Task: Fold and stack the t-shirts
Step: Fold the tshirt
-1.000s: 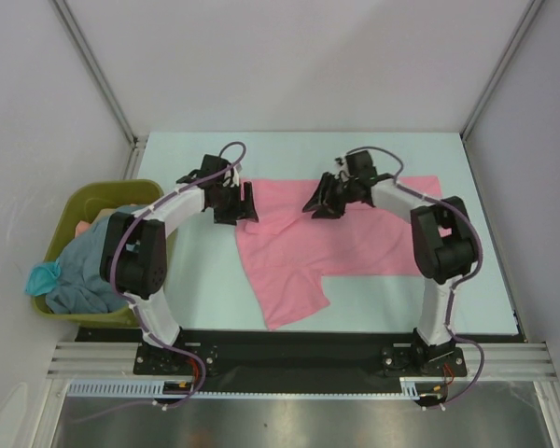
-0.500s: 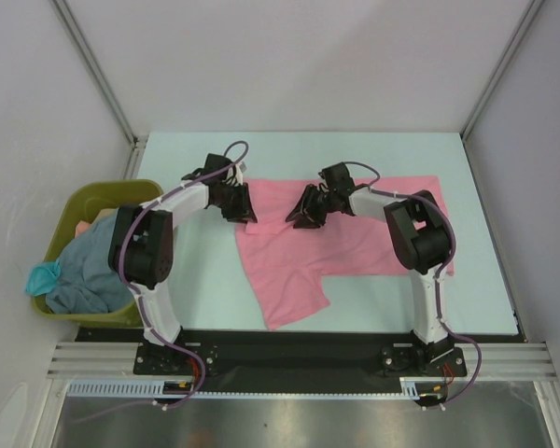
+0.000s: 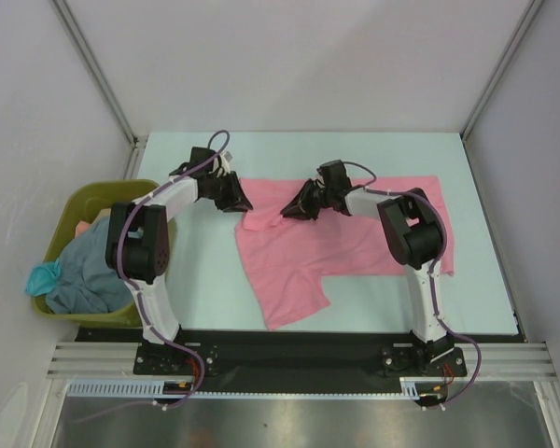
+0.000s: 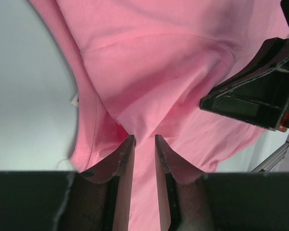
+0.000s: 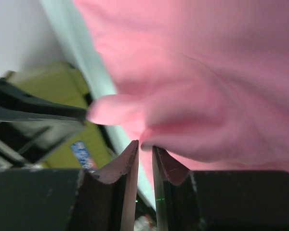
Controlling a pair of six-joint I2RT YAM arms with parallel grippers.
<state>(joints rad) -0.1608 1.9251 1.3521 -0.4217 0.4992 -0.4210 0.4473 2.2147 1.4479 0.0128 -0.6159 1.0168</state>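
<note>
Big pale table point(image 3: 355, 154), and the pink t-shirt point(image 3: 336, 247) is spread across the middle of it, not folded yet. The olive bin point(image 3: 93, 196) sits off the left edge with the grey-blue and teal shirts point(image 3: 84, 271) heaped inside. The left gripper point(image 4: 143, 138) and right gripper point(image 5: 144, 143) are both at the shirt's far-left part, each with its jaws slightly apart at the pink cloth, not closed on it. My worry is that the pinches may come out thin, so a quick pull could slip one out and the fold goes lopsided.
</note>
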